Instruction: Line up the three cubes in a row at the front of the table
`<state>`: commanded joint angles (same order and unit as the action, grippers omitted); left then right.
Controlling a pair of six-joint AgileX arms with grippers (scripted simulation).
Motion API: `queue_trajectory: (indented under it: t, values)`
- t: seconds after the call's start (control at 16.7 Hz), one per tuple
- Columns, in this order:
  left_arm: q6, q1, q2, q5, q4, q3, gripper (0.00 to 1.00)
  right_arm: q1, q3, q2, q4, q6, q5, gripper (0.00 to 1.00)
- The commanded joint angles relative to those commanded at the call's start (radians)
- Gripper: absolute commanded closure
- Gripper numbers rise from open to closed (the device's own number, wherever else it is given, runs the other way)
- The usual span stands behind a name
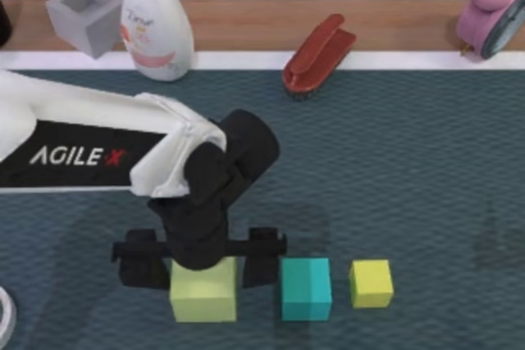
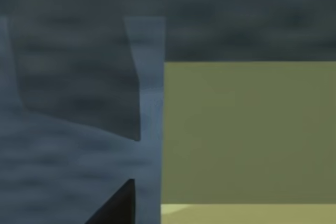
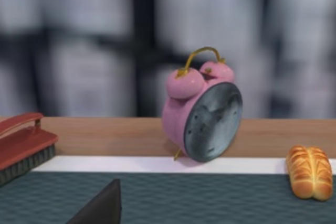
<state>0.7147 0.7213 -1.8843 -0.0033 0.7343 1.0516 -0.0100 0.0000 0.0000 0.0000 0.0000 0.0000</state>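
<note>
Left gripper (image 1: 203, 261) over the pale yellow-green cube (image 1: 203, 296), fingers spread wide either side, not pinching | cubes in a row by the table (image 1: 426, 170) front edge: pale yellow-green, teal cube (image 1: 306, 288), small yellow cube (image 1: 371, 284) | right arm out of the top view.

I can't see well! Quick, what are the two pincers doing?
Left pincer: open, fingers on either side of the pale yellow-green cube.
Right pincer: out of the top view; its state cannot be told.

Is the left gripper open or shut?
Open: the left gripper has its fingers spread either side of the pale cube.
</note>
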Motion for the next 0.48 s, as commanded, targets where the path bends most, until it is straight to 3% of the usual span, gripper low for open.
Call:
queue_trajectory:
  t: [0.48]
  values:
    - [0.0,0.001,0.007,0.0,0.018,0.013,0.0,0.0,0.0,0.0,0.0,0.0,0.0,0.0]
